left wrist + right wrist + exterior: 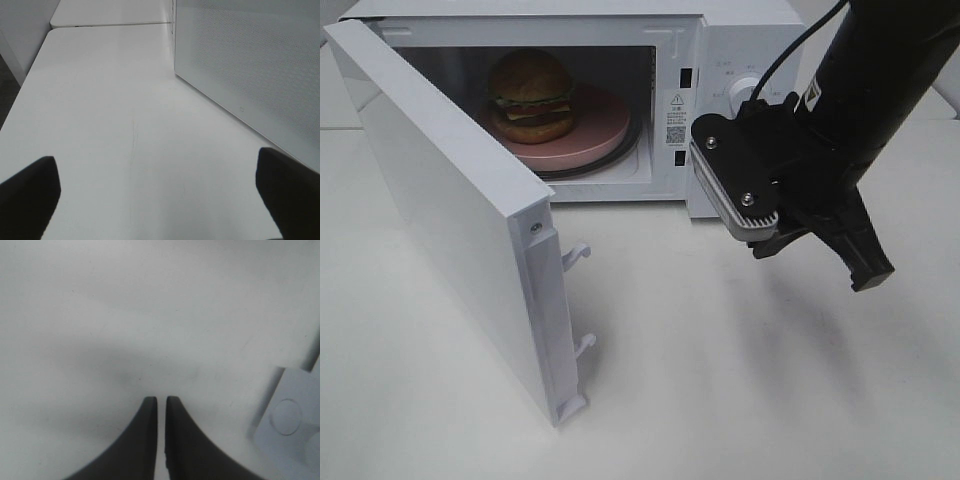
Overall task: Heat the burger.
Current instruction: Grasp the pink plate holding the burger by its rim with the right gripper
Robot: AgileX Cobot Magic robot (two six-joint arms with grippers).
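At the right wrist, we see the two dark fingers (142, 440) of the right gripper (161, 399) almost together, with only a thin slit between them and nothing in it. They point down at the bare white table (100, 315). From the high camera, we find this gripper (868, 272) hanging above the table in front of the microwave's control side and touching nothing, while its black arm (890, 70) slants in from the upper right. At the left wrist, the fingers (27, 197) of the left gripper (156, 157) stand wide apart with nothing between them. Beyond them lies the table, and a white dotted panel (250, 65) rises from the tabletop just beside it; we cannot tell for certain what this panel belongs to. Farther out, the microwave (725, 40) stands at the back of the table. Its door (440, 220) is only partly open, hinged at the left, and two latch hooks (578, 252) show on the door's free edge. The burger (530, 95) sits upright inside the cavity on a pink plate (595, 135), well apart from the right gripper.
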